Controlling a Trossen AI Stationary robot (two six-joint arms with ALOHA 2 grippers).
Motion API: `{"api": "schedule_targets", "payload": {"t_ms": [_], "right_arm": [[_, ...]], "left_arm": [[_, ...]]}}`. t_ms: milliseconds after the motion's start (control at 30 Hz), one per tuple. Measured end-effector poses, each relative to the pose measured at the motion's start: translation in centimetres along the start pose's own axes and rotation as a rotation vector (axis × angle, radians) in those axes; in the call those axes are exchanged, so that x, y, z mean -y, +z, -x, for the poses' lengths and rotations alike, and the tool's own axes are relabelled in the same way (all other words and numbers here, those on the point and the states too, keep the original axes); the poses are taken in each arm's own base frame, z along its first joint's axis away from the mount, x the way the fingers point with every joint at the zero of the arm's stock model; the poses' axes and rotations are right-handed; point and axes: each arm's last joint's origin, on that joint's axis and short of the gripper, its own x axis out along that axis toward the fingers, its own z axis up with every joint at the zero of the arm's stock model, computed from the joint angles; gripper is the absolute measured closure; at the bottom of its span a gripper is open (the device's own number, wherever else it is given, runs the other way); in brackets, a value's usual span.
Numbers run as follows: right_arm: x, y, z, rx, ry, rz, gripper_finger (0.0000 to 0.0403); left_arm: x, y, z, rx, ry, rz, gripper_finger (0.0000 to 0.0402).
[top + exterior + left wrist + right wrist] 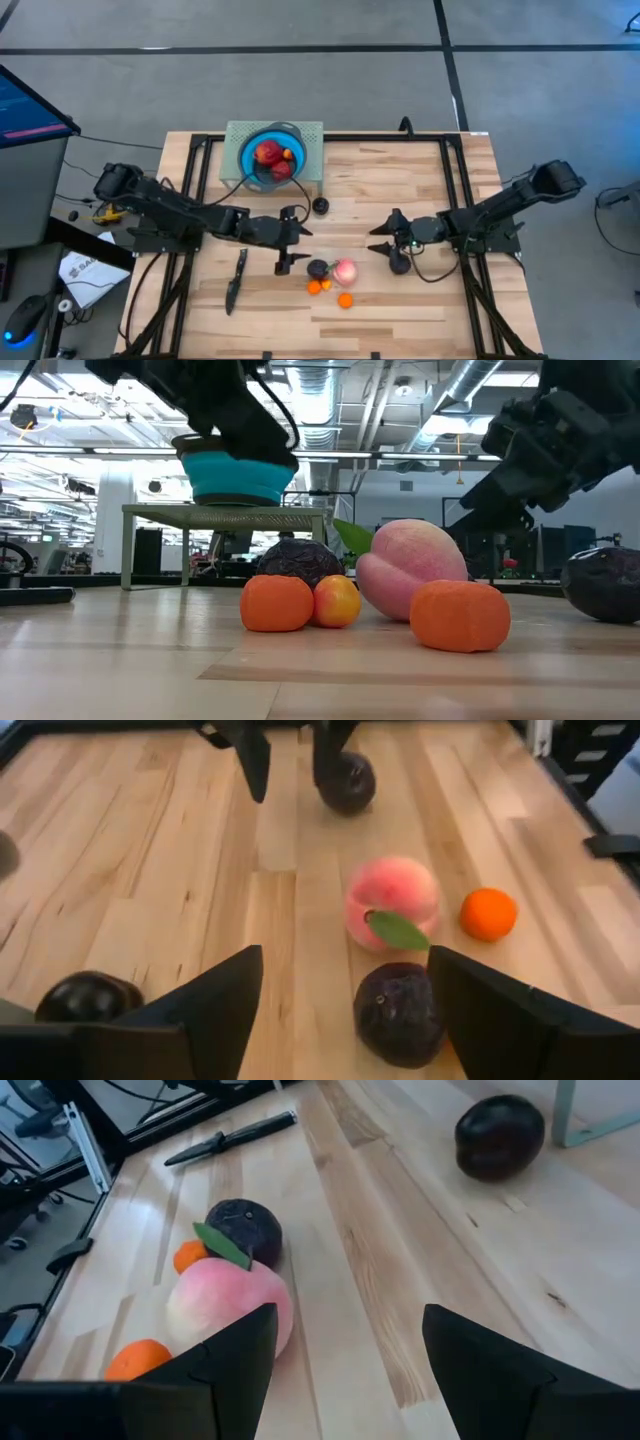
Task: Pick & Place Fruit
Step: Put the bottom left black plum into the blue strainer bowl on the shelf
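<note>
The blue bowl (250, 160) stands on a green stand at the far side and holds red fruit (268, 153). A cluster lies near the table's middle: a dark purple fruit (400, 1013), a pink peach (392, 900) and small orange pieces (488, 913) (190, 1257). One dark plum (320, 205) rests near the stand, another (398, 263) beside my right gripper. My left gripper (293, 248) is open, just left of the cluster, and the purple fruit shows between its fingers in the left wrist view. My right gripper (385, 236) is open, right of the cluster.
A long black knife (235, 280) lies flat on the table, left of the cluster and near my left arm. Black frame rails (200, 190) run along the table's left and right sides. Bare wood lies between the two grippers and along the near edge.
</note>
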Motion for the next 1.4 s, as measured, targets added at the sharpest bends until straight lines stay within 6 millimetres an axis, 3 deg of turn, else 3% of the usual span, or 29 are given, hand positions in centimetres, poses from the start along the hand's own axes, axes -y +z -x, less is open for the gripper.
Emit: {"api": "schedule_targets", "payload": {"t_ms": [467, 700, 967, 1400], "right_arm": [[-0.4, -0.4, -1.4, -0.023, -0.004, 0.013, 0.0158], [-0.7, -0.6, -1.3, -0.032, 0.016, 0.007, 0.0159], [-2.1, -1.4, -0.8, -0.066, 0.076, -0.032, 0.0159], [-3.4, -2.1, -0.3, -0.080, 0.133, -0.068, 0.0159]], "left_arm": [[0.8, -1.3, -3.1, 0.001, -0.073, -0.051, 0.0105], [1.4, -0.2, -3.0, 0.116, -0.090, -0.070, 0.0106], [3.7, 0.1, -3.2, 0.164, -0.060, -0.090, 0.0106], [5.4, -1.2, -5.8, 0.062, -0.089, -0.147, 0.0100]]}}
